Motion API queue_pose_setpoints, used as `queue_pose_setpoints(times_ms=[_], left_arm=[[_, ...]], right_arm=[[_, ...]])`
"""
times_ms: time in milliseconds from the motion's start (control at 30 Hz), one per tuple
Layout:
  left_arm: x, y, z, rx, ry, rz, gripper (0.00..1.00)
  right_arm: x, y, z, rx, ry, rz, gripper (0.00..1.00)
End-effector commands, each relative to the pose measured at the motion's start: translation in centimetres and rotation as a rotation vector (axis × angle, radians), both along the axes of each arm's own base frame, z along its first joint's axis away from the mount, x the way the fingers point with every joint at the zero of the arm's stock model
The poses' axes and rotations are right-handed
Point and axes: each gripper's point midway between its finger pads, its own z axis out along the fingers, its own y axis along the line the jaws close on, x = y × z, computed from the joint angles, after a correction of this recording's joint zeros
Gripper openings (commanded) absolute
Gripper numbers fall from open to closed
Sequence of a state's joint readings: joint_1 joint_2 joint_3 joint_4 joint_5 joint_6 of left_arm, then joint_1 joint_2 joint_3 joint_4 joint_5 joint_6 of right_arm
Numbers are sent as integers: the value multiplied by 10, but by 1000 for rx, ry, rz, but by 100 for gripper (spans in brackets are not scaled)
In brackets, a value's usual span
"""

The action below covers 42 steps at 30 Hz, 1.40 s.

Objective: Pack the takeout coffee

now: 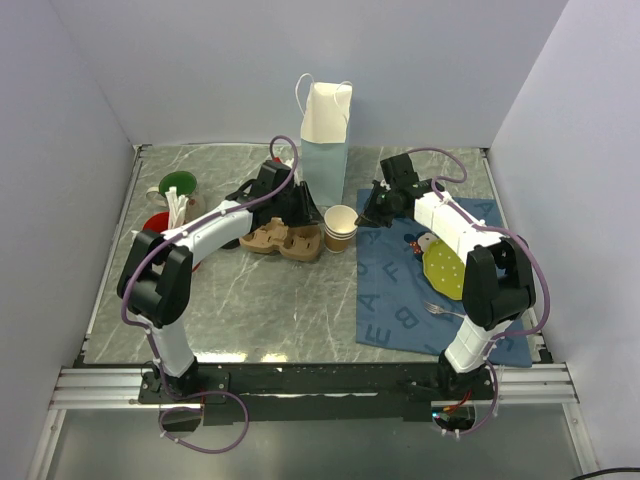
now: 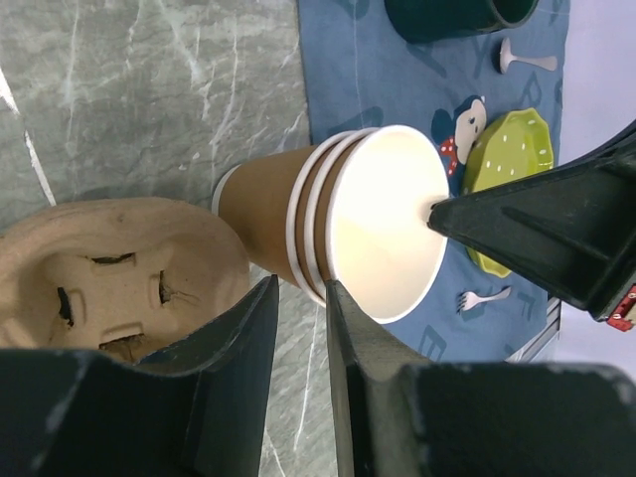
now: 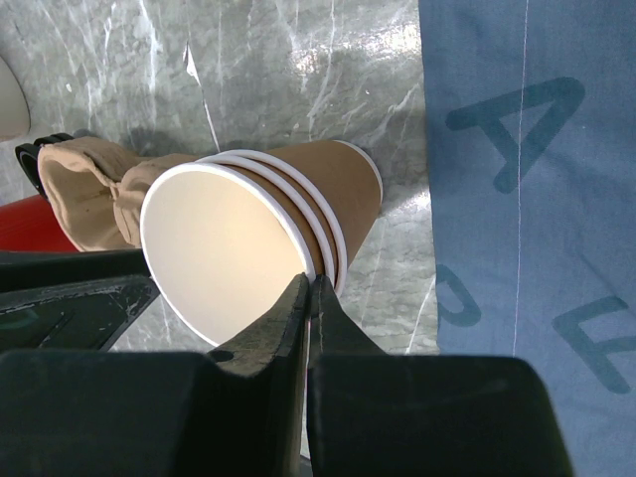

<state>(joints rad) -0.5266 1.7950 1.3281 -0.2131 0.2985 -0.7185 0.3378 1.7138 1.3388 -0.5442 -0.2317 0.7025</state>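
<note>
A stack of three nested tan kraft paper cups (image 1: 340,228), cream-white inside, stands at the table's middle. It also shows in the left wrist view (image 2: 256,214) and the right wrist view (image 3: 333,179). A black lid is partly in view at the left end of the cup carrier. My right gripper (image 1: 368,212) (image 3: 310,283) is shut on the top cup's rim, one finger inside and one outside. My left gripper (image 1: 305,212) (image 2: 298,290) is at the stack's left side. Its jaws stand a narrow gap apart, and the lower cups' rims sit at the fingertips, not clamped.
A brown pulp cup carrier (image 1: 283,241) (image 2: 109,268) lies just left of the cups. A white paper bag (image 1: 325,115) stands behind. A blue letter mat (image 1: 400,300) at the right holds a yellow-green plate (image 1: 443,270), a fork (image 1: 440,310) and a dark green mug (image 2: 447,15). A red cup (image 1: 155,222) is far left.
</note>
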Motion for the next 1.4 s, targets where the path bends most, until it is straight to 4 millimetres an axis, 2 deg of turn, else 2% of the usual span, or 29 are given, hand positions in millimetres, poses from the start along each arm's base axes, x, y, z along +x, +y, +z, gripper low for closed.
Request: queue_pose_setpoints(times_ms=[0,400,533,900,1133,1367], left_arm=[[1,-8,18,-42,-51,-21,32],[0,-9,1,-17,-23,-11,30],[2,-7,3,-7,-29,-1,30],[1,-1,29,-14,-53,39,31],[-2,-4,20,-26,-25,28,31],[-1,-13,20,-65,-25,4,32]], right_arm=[[4,1,28,31,-64,-4,0],[4,3,28,39,-63,-1,0],[4,3,27,36,-62,0,0],[3,1,24,23,-51,-2,0],[4,2,27,29,-57,-3,0],[3,2,26,30,-55,0,0]])
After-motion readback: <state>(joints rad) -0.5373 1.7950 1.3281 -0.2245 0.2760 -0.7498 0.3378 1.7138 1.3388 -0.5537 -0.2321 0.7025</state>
